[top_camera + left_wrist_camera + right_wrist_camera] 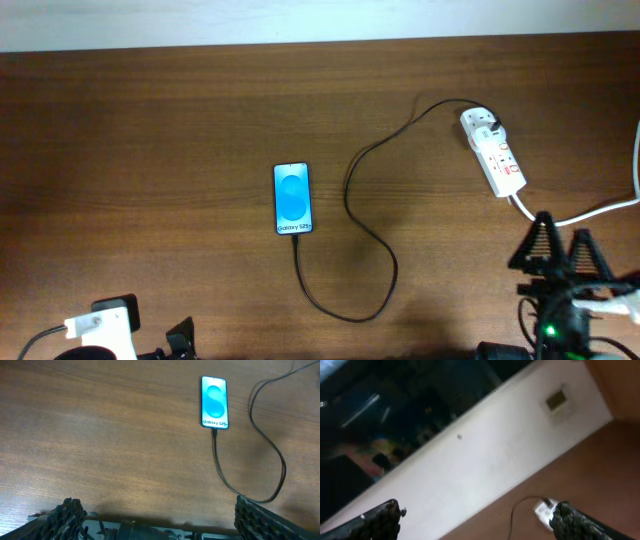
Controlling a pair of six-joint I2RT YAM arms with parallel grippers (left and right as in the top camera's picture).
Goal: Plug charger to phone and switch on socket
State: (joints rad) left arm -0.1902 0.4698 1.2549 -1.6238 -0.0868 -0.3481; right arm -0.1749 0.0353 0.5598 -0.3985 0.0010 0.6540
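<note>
**Overhead and wrist views.** On the brown table (150, 130) we are seeing the phone (292, 198) lying flat near the middle, screen up and glowing blue. The charger (347, 190) is running from the phone's near edge, where its tip is meeting the case. It is looping toward the robot, then curving away to its black plug head, which is sitting in the far end of the socket (497, 158) at the right. We cannot tell how the red switches are set. The thick white cord (600, 211) is trailing off rightward. The left gripper (159, 512) is hovering over bare wood, fingers spread wide, holding nothing. The right gripper (563, 250) is likewise gaping and empty, near the socket.
</note>
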